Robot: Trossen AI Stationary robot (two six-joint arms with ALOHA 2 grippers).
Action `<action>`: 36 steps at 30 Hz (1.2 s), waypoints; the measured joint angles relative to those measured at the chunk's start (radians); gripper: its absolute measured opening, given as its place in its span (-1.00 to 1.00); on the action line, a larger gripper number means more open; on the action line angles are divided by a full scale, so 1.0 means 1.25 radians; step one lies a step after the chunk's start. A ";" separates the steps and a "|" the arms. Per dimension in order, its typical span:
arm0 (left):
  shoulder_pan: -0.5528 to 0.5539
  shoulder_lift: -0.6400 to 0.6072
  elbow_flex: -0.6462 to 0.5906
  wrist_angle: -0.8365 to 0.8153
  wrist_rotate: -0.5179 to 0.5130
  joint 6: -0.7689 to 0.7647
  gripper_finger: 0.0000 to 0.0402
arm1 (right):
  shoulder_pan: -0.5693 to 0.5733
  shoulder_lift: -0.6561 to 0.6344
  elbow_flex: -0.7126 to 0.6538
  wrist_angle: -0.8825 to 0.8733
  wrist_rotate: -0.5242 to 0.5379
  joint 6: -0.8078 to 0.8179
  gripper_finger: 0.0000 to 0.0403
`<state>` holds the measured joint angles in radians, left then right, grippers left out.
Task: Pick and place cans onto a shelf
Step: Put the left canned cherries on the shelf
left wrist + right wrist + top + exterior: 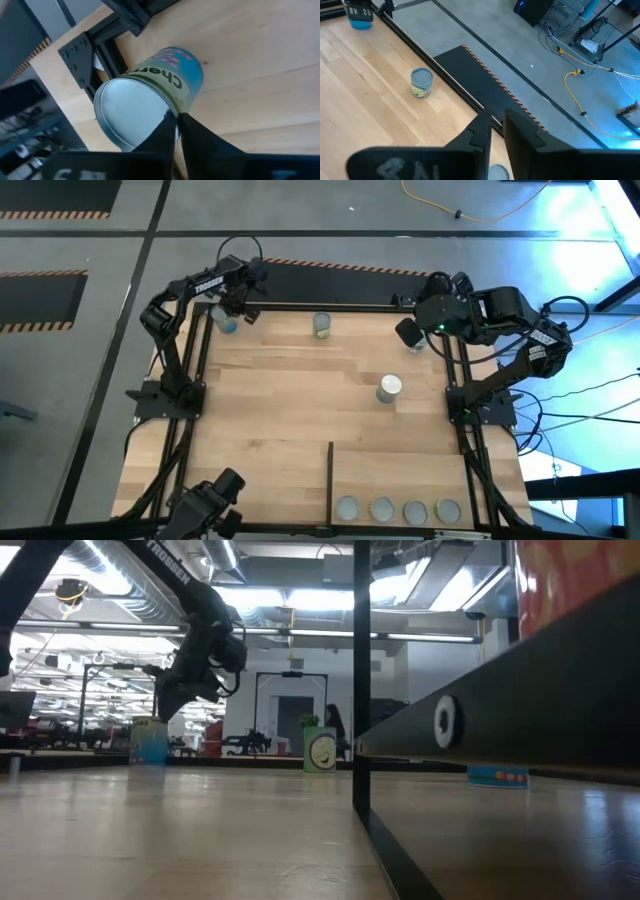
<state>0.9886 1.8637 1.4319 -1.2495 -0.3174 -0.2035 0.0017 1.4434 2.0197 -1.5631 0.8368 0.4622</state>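
A can (pixel 150 100) with a silver top and blue-green side stands upright in the table's far left corner (pixel 226 323). My left gripper (pixel 178 131) comes down on it from above, shut on its rim. Another can (pixel 322 325) stands at the far edge, a third (pixel 389 387) right of centre. Several cans (pixel 397 509) stand in a row on the shelf (pixel 400 475), at the near right behind the black divider bar (pixel 330 475). My right gripper (pixel 497 131) hangs high over the far right corner (pixel 410 332), fingers a little apart, with nothing between them. My left gripper has the can's top rim (pixel 175 114) between its two fingers, on the side facing the table's middle. One finger (pixel 161 136) lies over the silver top, the other (pixel 200 142) outside the wall. The fingers slant steeply down. The can stands upright with its base on the table.
A black frame rail and corner bracket (pixel 80 55) run close behind the held can. The right arm's base stands at the table's right edge (pixel 480 405). Bare wood lies across the table's middle and near left (pixel 250 430).
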 joint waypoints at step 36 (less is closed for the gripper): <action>-0.450 -0.066 0.689 -0.257 0.076 0.360 -1.00 | 0.000 -0.009 0.000 -0.001 0.000 0.003 -0.74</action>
<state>0.4266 1.7813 2.2937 -1.5707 -0.2230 0.2467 0.0021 1.4318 2.0197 -1.5639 0.8367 0.4656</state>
